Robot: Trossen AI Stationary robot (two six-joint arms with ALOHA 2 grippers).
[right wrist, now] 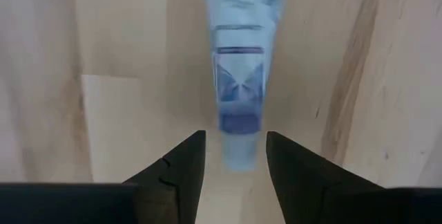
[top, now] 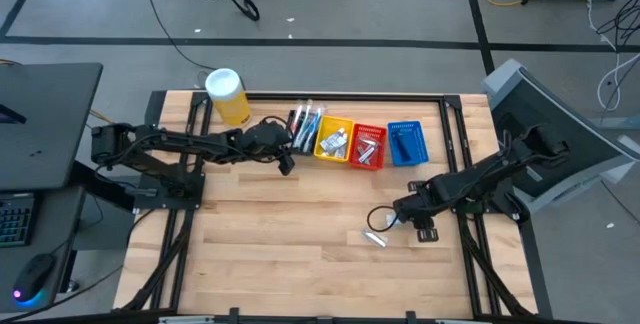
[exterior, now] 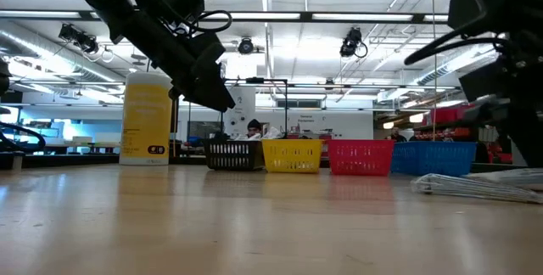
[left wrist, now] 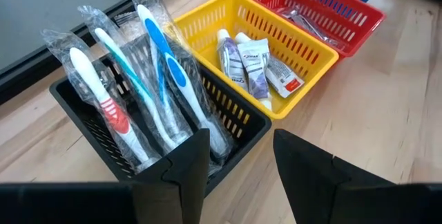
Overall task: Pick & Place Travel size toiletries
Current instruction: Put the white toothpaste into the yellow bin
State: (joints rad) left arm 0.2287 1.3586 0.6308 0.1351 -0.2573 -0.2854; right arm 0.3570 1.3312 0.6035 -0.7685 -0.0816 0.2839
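The sorting is looking nearly done. Four small baskets are standing in a row along the far side of the worktop (top: 300, 254), to the right of a big yellow canister (top: 227, 95). From left to right they are a black basket (left wrist: 97, 131), a yellow basket (left wrist: 304, 79), a red basket (left wrist: 359, 16) and a blue basket (top: 405, 142).

Four wrapped toothbrushes (left wrist: 148, 79) are standing in the black basket. Three small tubes (left wrist: 255, 65) are lying in the yellow one. Wrapped items are lying in the red one, but their number cannot be told; the contents of the blue one are too small to count.

One tube (right wrist: 242, 51) and one wrapped item are lying loose on the near right part of the worktop, apparently the last pieces left.

The right end effector (right wrist: 235, 156) is sitting just over the tube's end, its fingers narrowly parted on either side, holding nothing. The left end effector (left wrist: 238, 162) is hovering beside the black basket, fingers apart and empty.
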